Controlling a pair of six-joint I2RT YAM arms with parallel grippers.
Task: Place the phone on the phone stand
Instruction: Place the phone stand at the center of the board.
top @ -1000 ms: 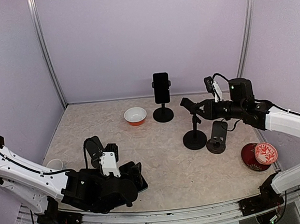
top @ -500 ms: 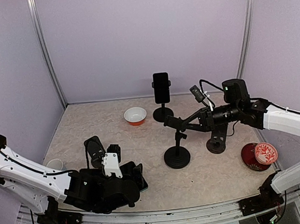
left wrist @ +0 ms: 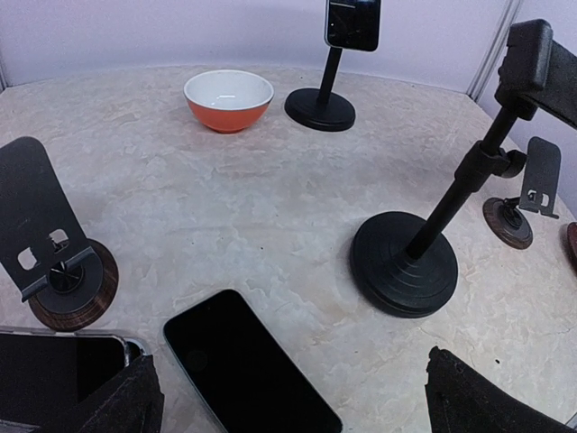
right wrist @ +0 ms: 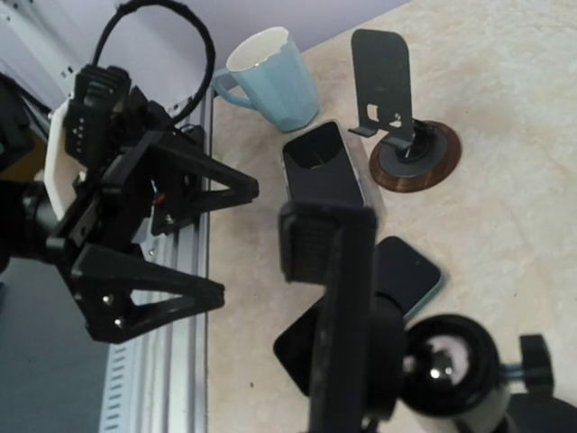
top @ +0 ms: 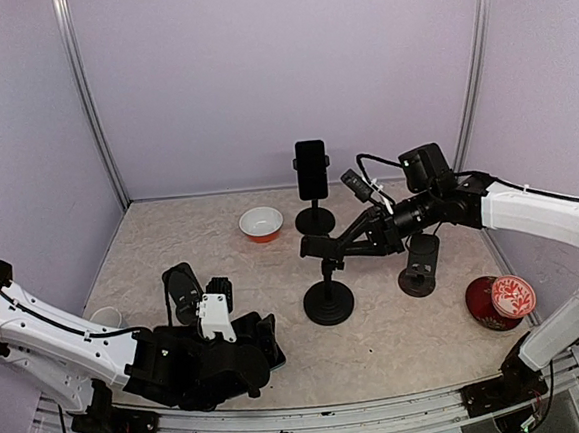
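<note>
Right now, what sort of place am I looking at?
Probably a robot test booth: plain lilac walls, metal poles, and a table of staged props such as phone stands and an orange bowl.

text: none legible | labels: none | brands: none | numbers/signs: none

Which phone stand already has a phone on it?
The tall black stand at the back, next to the orange bowl. A phone sits upright in its clamp; the others are empty.
</note>
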